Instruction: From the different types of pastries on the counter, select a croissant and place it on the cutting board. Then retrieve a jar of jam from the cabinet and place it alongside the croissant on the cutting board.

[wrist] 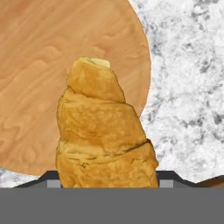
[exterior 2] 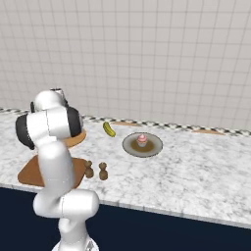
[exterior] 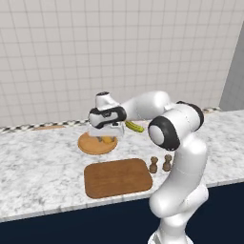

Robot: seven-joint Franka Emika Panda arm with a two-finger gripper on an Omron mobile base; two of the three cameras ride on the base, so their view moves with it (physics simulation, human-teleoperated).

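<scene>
Croissant base behind gripper

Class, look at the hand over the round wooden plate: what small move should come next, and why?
Probably a short lift straight up. The gripper looks closed on the croissant, which sits low over the round wooden plate. The cutting board lies nearer the counter's front edge, so the croissant should clear the plate first.

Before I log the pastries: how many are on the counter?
2. The croissant is on the round wooden plate, between the end effector's fingertips. The pink-topped cupcake sits on the dark plate. The arm may hide others.
</scene>
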